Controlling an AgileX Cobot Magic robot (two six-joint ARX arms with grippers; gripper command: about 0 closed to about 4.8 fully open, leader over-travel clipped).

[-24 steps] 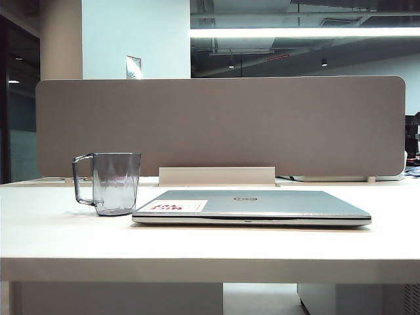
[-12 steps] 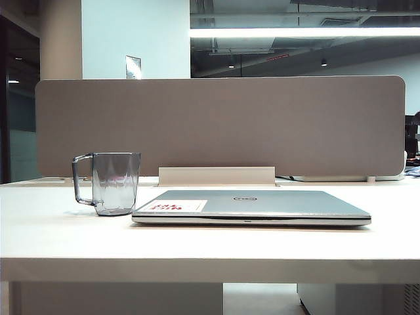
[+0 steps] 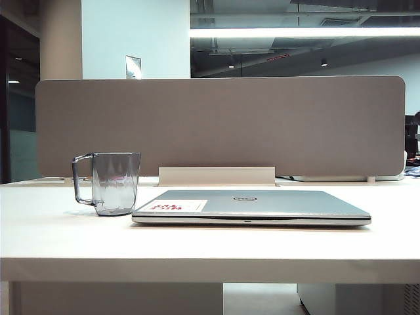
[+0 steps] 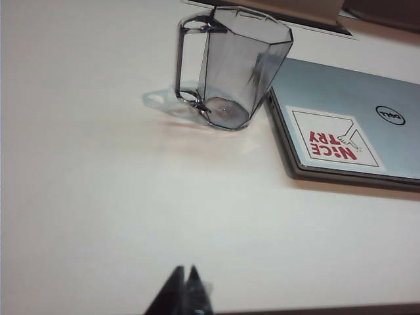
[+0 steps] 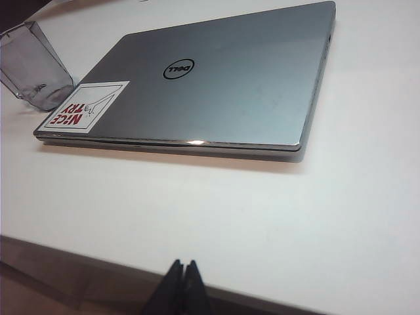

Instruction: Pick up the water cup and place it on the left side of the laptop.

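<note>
The water cup [image 3: 115, 183], a clear smoky-grey mug with a squared handle, stands upright on the white table just left of the laptop [image 3: 252, 207]. The closed silver laptop lies flat, a white sticker with red print on its lid. Neither arm shows in the exterior view. In the left wrist view the cup [image 4: 233, 65] and laptop corner [image 4: 354, 131] lie well ahead of my left gripper [image 4: 184, 270], which is shut and empty near the table's front edge. In the right wrist view my right gripper [image 5: 183, 264] is shut and empty, back at the table edge, with the laptop [image 5: 216, 79] and the cup [image 5: 36, 65] beyond it.
A grey partition screen [image 3: 220, 125] closes off the back of the white table [image 3: 59, 236]. A pale cable-slot cover [image 3: 216, 176] sits behind the laptop. The table's front edge runs just under both grippers.
</note>
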